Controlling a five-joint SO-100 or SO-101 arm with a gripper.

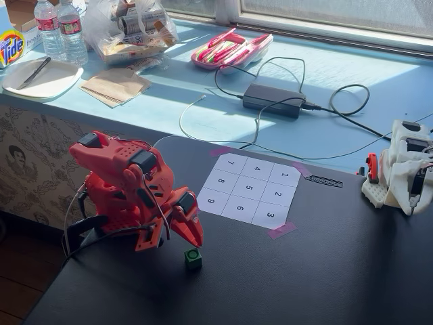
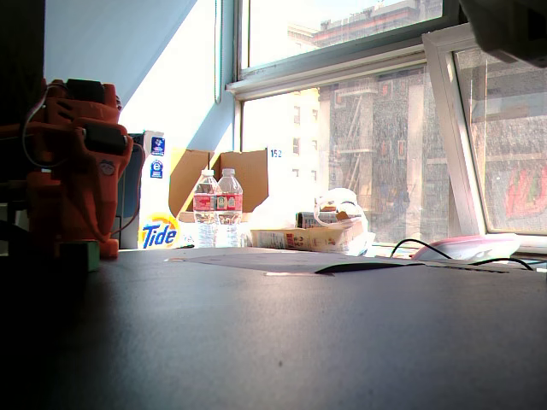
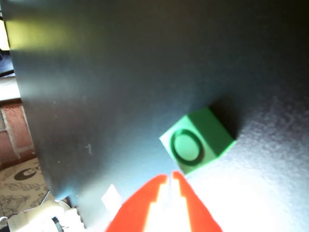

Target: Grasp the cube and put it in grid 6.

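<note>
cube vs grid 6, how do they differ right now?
The cube is a raised green block; grid 6 is a flat white paper cell. The cube's top carries a dark ring, grid 6 a printed black 6. The cube sits on bare table off the sheet, just ahead of the gripper; grid 6 lies empty within the sheet. Both rest on the same dark table.

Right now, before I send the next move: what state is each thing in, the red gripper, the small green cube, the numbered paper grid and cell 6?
Red gripper: shut, empty, tips just short of the cube.
Small green cube: on the black table, ring face up, not held, off the sheet.
White numbered paper grid: flat, taped at corners.
Cell 6: empty.
</note>
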